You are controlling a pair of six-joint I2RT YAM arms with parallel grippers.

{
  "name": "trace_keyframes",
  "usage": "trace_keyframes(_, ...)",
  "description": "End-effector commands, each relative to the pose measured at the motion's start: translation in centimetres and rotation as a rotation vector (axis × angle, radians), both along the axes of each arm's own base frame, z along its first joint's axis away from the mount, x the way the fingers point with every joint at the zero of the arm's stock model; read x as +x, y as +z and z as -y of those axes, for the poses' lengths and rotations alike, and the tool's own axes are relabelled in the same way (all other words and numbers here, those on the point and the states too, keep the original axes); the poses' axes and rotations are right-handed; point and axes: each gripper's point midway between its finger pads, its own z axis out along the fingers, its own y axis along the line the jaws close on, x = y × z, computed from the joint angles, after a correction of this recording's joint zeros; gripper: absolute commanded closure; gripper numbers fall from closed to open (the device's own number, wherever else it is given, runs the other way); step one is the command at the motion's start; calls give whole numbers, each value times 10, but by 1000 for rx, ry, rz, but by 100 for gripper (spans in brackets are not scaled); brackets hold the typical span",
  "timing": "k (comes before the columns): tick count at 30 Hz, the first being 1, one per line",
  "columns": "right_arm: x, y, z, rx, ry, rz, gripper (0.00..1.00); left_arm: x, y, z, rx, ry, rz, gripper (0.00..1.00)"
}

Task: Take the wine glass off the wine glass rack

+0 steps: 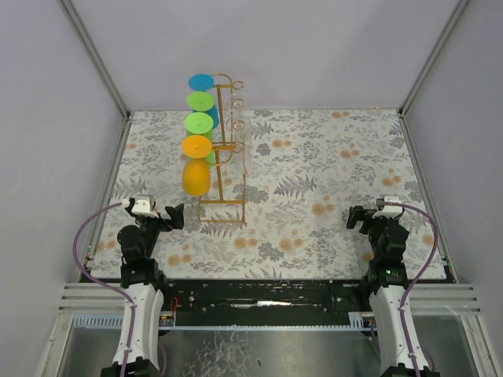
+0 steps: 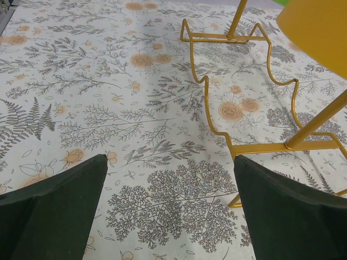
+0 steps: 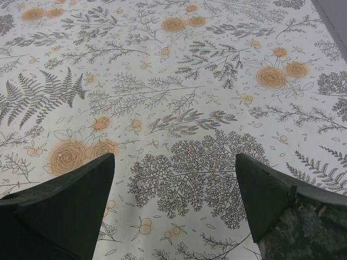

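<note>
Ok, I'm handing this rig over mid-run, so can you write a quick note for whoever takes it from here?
Grippers: left gripper open, empty, low over the table beside the wine glass rack base. The right gripper is open and empty, on the right, away from the rack.
Things: coloured wine glasses hang in a row on the rack; the orange wine glass is nearest the arms.
Done: nothing, no glass held.
Left: grasp a glass, lift it off the rack.

Likely a lab: white enclosure walls (image 1: 314, 47), aluminium frame (image 1: 93, 51).
</note>
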Motion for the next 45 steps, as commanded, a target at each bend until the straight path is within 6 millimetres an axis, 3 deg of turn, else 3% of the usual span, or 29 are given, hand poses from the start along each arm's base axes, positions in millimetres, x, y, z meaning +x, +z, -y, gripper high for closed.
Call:
trace_keyframes(1,-3,-22,-3,-12,19,-9,1,-5,-29,2,11,-13,-18,0)
trace_keyframes(17,-3,-20,3,0,-24,-8,1,-5,-25,5,20,-34,-13,0)
trace_keyframes(21,-5,-8,28,25,-190,-34,1,-5,-23,5,16,-32,-17,0)
trace_keyframes(27,-4,17,25,15,-166,-27,1,-5,-23,5,15,-33,-15,0)
trace_keyframes(31,-4,53,21,-23,-125,63,1,-5,-22,4,17,-26,-14,0)
trace_keyframes(33,-5,68,21,-26,-126,95,1,-4,-15,4,14,-25,-16,0)
trace_keyframes(39,-4,82,24,84,-186,119,1,-5,17,3,16,-20,0,0)
trace_keyframes(45,1,86,19,152,-186,66,1,-11,77,3,16,1,156,0)
